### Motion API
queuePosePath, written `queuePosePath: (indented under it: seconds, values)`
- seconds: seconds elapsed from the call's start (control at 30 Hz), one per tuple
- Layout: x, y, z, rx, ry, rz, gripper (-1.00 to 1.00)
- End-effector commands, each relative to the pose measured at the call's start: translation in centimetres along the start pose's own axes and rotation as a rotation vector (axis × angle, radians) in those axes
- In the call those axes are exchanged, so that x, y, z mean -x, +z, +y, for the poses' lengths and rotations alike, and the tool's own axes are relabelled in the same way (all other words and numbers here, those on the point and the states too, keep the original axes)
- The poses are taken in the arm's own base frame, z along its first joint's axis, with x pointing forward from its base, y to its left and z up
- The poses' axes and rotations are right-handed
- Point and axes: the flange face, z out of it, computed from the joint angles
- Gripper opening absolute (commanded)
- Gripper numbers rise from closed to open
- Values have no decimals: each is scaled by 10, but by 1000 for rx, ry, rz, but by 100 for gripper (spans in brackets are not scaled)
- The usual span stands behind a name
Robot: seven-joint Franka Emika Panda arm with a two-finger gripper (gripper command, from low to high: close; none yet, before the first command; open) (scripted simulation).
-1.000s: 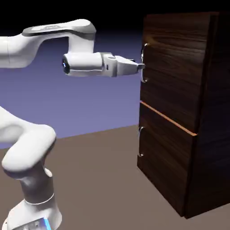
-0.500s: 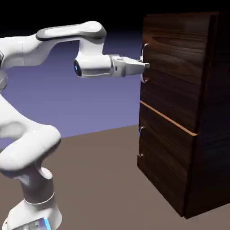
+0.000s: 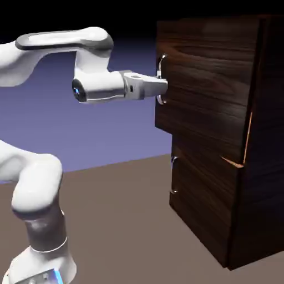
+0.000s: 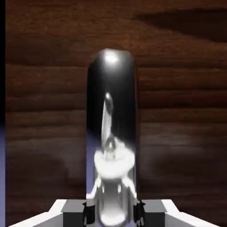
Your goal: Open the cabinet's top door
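A plain brown table top (image 3: 122,222) lies beneath a blue-violet backdrop (image 3: 111,133) darkening to black above.

Exterior side-on, hand close, sharing handle (image 3: 161,79)

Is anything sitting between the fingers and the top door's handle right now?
Nothing. In the hand view the silver handle fills the space between the fingers, which are shut on it. The exterior view shows the gripper right at the top door.
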Motion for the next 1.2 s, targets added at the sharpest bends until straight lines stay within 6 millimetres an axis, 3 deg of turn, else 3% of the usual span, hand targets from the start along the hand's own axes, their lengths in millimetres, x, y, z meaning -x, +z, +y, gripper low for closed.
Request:
queuePosePath:
  seconds: [0.0,0.4,0.8,1.17]
  values:
    - [-2,-5,2,-11,0,-12,-100]
    - [-25,-61,25,-140,0,-141,-100]
    - [-40,-88,40,-211,0,-211,-100]
    - [-74,-132,74,-341,0,-341,-100]
